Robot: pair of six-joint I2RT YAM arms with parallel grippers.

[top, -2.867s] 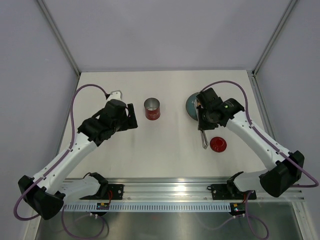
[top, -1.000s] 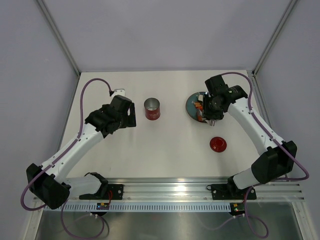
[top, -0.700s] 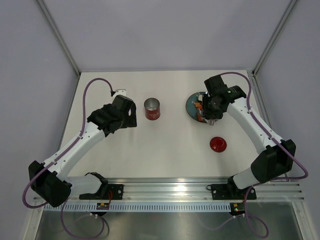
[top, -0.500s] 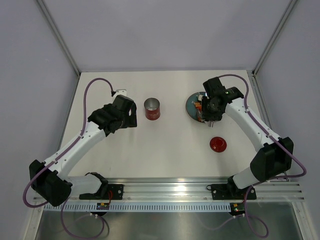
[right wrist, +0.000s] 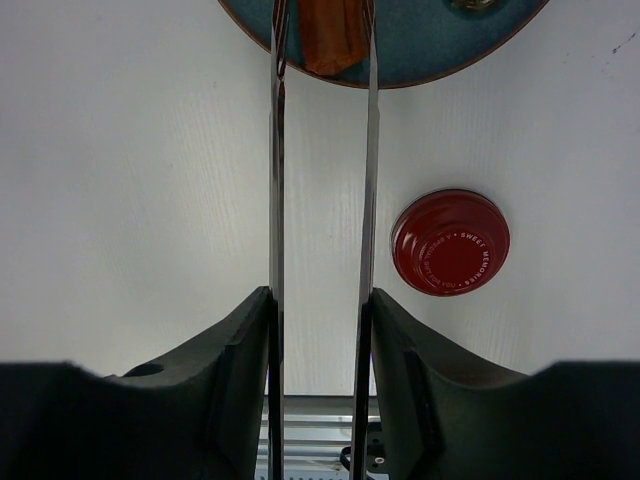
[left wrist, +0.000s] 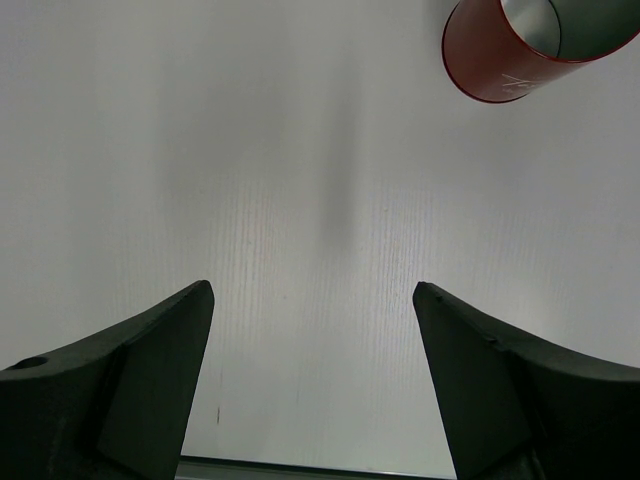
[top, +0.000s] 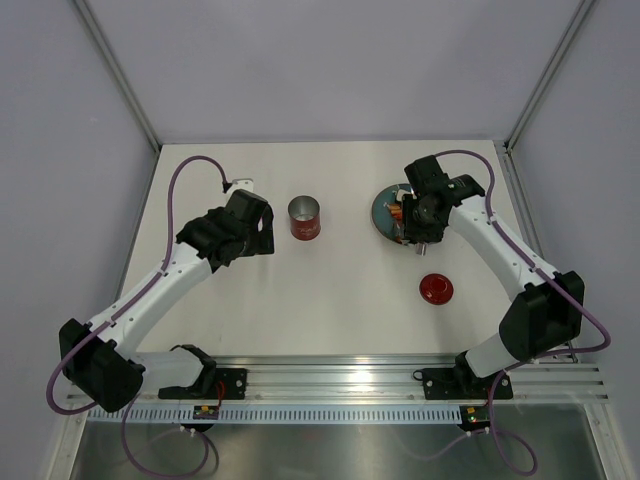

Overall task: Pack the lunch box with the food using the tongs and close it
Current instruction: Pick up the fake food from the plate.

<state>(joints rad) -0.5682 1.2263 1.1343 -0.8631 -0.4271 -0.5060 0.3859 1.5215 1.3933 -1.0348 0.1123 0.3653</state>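
The red lunch box [top: 305, 218] stands open and upright at mid-table, and shows at the top right of the left wrist view [left wrist: 520, 50]. Its red lid [top: 436, 288] lies flat on the table, right of the tongs in the right wrist view [right wrist: 450, 241]. My right gripper [top: 415, 215] [right wrist: 320, 300] is part open around the silver tongs [right wrist: 277, 150]. The tongs' two arms reach onto the blue-grey plate [right wrist: 400, 78] and straddle an orange-red piece of food [right wrist: 335, 40] [top: 397, 213]. My left gripper [top: 262, 232] [left wrist: 312, 290] hangs open and empty left of the lunch box.
The blue-grey plate [top: 383, 205] sits right of centre, partly under my right arm. Grey walls with metal posts enclose the table on three sides. A metal rail [top: 340, 378] runs along the near edge by the arm bases.
My right gripper has moved over the plate with the tongs, after lifting them from beside the lid. The left arm has barely moved.
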